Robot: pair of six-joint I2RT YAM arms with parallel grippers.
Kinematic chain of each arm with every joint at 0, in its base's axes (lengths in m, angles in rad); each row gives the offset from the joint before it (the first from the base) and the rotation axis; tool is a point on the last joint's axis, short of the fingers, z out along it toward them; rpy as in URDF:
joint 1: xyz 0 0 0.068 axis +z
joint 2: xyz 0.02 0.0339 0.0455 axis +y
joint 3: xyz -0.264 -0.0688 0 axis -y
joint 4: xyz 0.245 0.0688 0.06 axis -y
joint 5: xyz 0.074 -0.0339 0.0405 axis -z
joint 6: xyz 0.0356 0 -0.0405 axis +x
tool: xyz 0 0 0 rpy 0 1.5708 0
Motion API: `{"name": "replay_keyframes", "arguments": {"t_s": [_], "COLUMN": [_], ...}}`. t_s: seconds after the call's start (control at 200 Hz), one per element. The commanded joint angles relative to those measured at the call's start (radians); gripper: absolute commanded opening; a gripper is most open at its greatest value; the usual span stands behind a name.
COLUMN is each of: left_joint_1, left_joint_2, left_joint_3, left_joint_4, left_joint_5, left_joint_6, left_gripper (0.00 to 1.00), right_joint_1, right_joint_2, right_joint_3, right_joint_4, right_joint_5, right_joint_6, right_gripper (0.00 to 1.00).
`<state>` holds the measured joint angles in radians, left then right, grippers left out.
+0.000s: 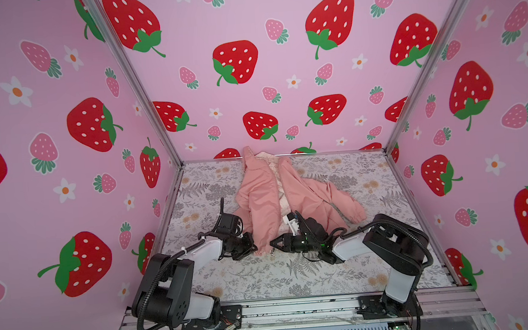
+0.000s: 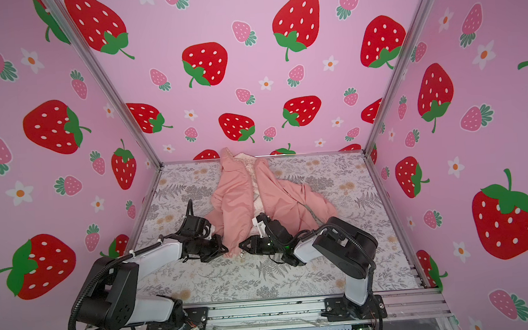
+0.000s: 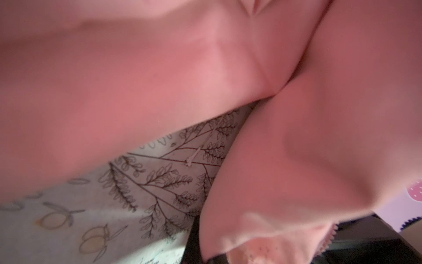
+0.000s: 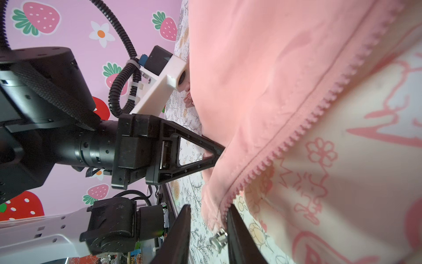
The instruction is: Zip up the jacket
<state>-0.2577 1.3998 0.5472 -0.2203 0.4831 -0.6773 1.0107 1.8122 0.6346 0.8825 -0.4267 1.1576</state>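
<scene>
The salmon-pink jacket (image 1: 261,197) (image 2: 236,199) lies unzipped on the table with its hood at the back wall, and its cream lining (image 4: 342,182) shows between the two front panels. My left gripper (image 1: 252,246) (image 4: 222,149) is shut on the near hem of the left front panel. In the left wrist view pink cloth (image 3: 296,137) covers its jaws. My right gripper (image 1: 272,243) (image 4: 209,206) points left at that hem corner. Its jaws stand apart around the end of the pink zipper teeth (image 4: 319,107). The metal slider (image 4: 218,238) (image 1: 272,251) hangs against one finger (image 4: 237,235).
A grey floral cloth (image 1: 263,282) covers the table. Strawberry-print walls close in the back and both sides. An aluminium rail (image 1: 296,308) with both arm bases runs along the front. The jacket's right sleeve (image 1: 350,210) sprawls toward the right arm's elbow.
</scene>
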Motion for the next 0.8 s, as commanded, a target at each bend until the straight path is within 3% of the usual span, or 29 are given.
{"name": "replay_keyframes", "arguments": {"t_s": [0.0,0.27,0.405,0.54,0.795], "left_joint_1": [0.008,0.011,0.012,0.012,0.014], "left_joint_2": [0.007,-0.005,-0.015,-0.02,-0.022], "left_joint_3": [-0.013,-0.017,-0.015,-0.011,-0.011], "left_joint_4": [-0.006,-0.009,-0.018,-0.025,-0.026], "left_joint_5": [0.014,0.016,0.016,0.016,0.016], "left_joint_6": [0.007,0.005,0.006,0.005,0.004], "left_gripper": [0.0,0.0,0.0,0.01,0.02], "right_joint_1": [-0.01,-0.034,-0.038,-0.041,-0.041], "right_joint_2": [0.001,0.056,0.07,0.093,0.128], "right_joint_3": [0.004,0.009,0.022,0.024,0.04], "right_joint_4": [0.085,0.134,0.111,0.116,0.147], "right_joint_5": [-0.034,-0.064,-0.066,-0.07,-0.083], "right_joint_6": [-0.003,0.015,0.012,0.019,0.037], "right_gripper": [0.29,0.19,0.19,0.26,0.2]}}
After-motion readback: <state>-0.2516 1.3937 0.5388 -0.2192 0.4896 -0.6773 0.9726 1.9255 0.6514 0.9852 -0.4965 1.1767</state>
